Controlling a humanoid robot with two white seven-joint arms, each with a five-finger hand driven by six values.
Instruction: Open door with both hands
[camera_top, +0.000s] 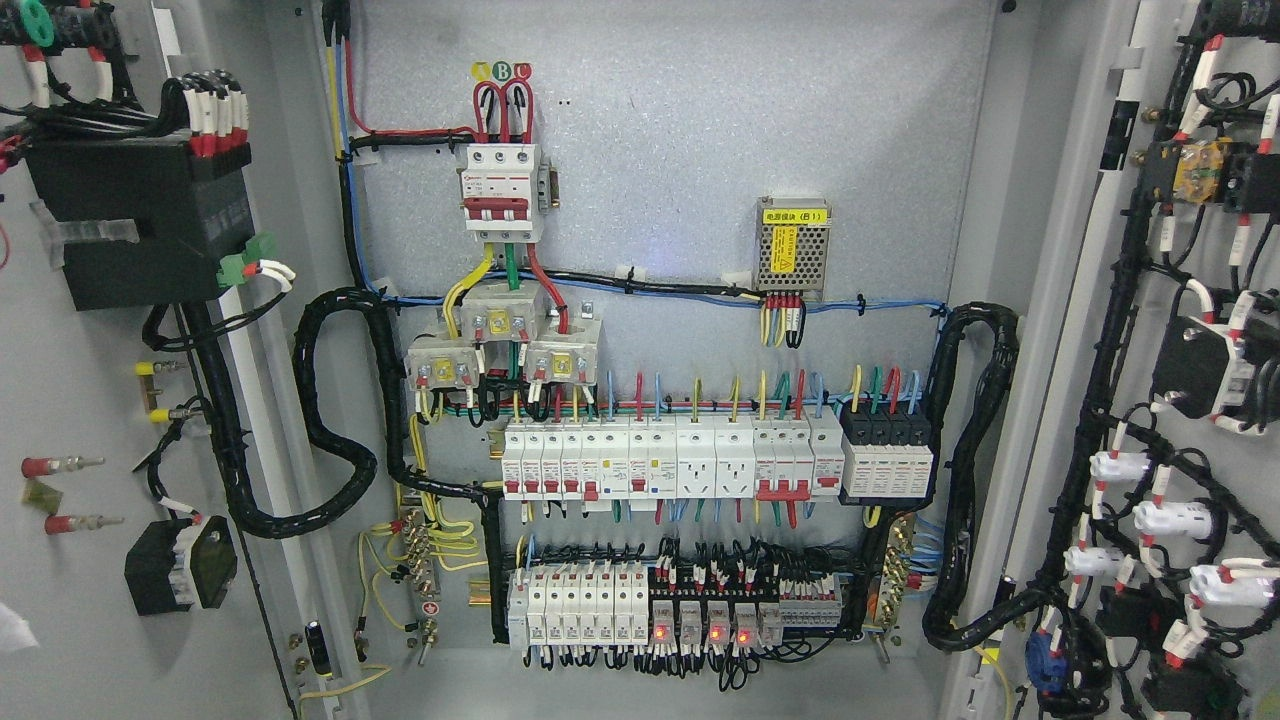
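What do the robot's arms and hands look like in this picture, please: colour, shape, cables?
That cannot be described: neither arm nor hand shows in the head view. The frame holds only the open cabinet, with its left door and right door swung aside, and the grey back panel carrying white breakers and black cable bundles.

Three round stickers (500, 71) above the main breaker (497, 192): yellow, green with a "B", red with a "C"; letter on the yellow not legible. Yellow label (794, 215) on the mesh-covered power supply (792, 252): Chinese characters ending in "(B1)". Red print on the breaker face too small to read. Small tags elsewhere illegible.
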